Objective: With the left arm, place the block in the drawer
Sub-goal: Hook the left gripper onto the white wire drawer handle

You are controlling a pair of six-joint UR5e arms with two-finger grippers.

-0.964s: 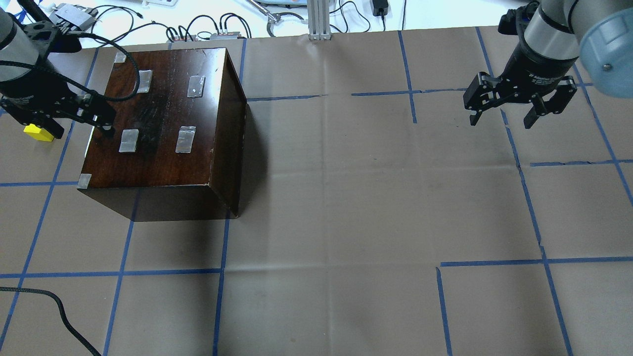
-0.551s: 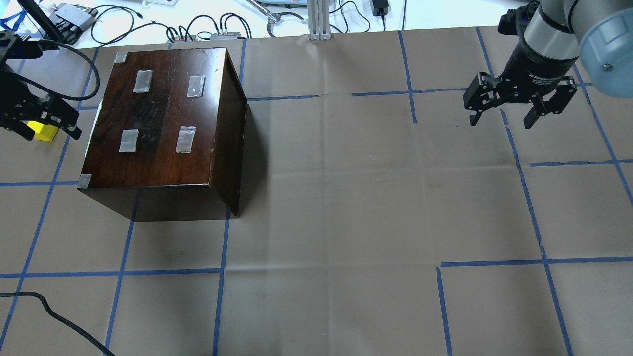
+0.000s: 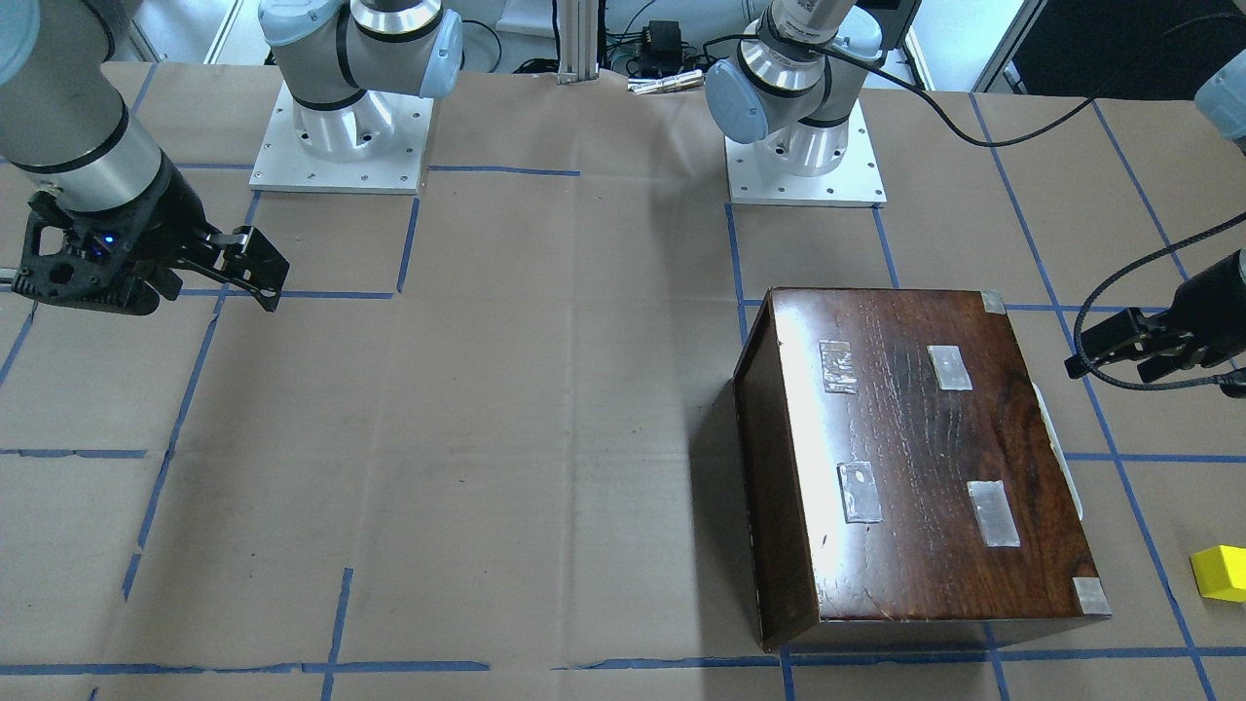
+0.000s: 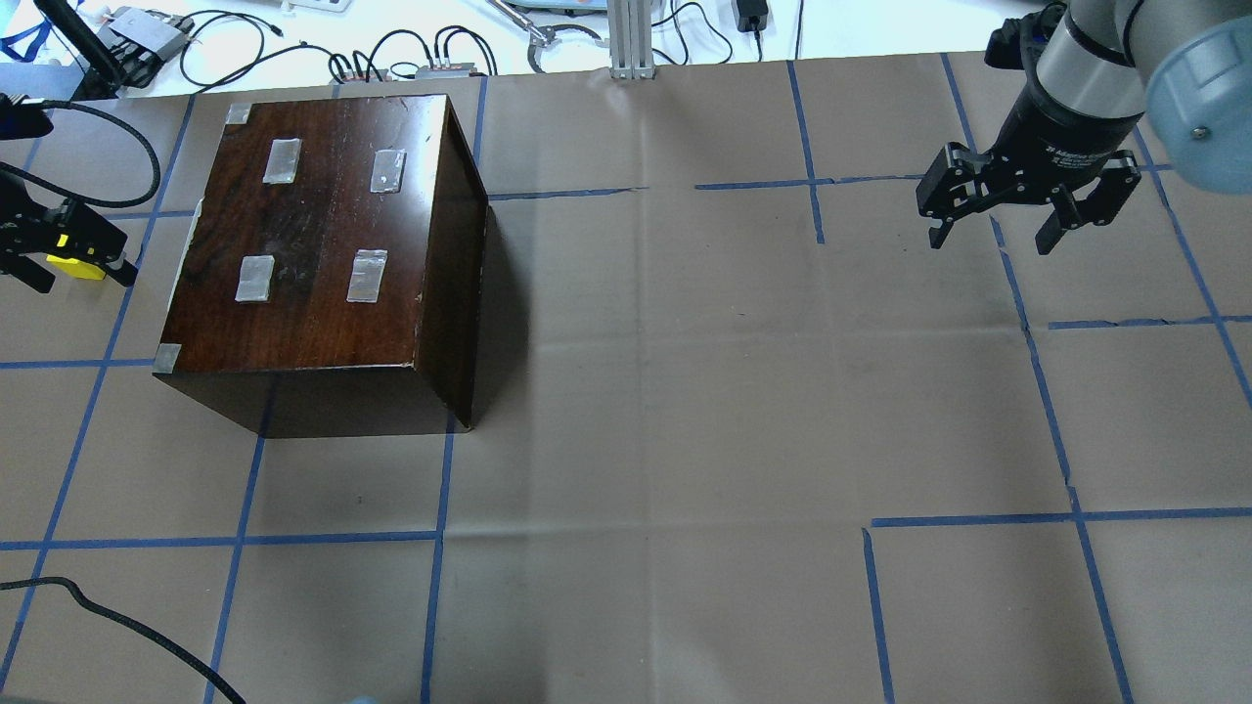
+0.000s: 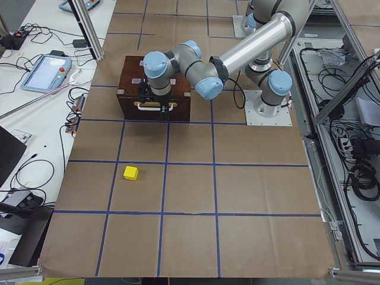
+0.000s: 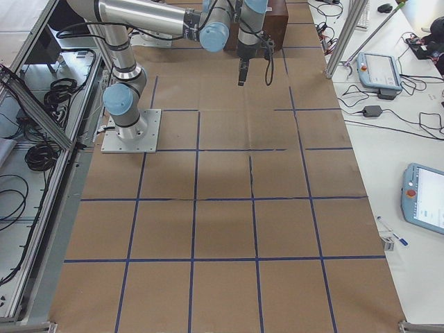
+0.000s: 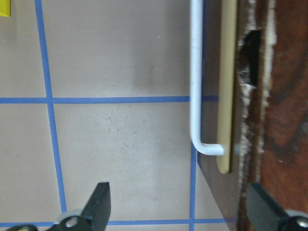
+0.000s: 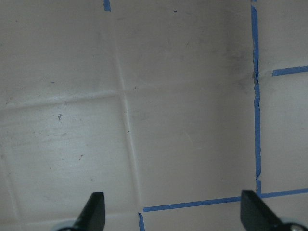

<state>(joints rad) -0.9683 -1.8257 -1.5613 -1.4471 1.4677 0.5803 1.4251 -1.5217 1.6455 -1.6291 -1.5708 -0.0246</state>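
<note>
Now the left gripper (image 7: 177, 192) has its two fingers spread wide with nothing between them, and hangs above the brown paper just in front of the dark wooden box (image 4: 323, 225). Right beside it runs the white wire handle (image 7: 195, 72) on the dark brown front of the drawer (image 7: 226, 86), which sits closed in the box. The yellow block (image 5: 130, 173) lies on the paper-covered table (image 4: 685, 391) out in front of the drawer. It is well apart from both box and gripper, inside a square of blue tape lines, and only its corner shows at the top left edge of the left wrist view. The right gripper (image 4: 991, 244) is likewise spread and empty, hovering over paper far across the table.
</note>
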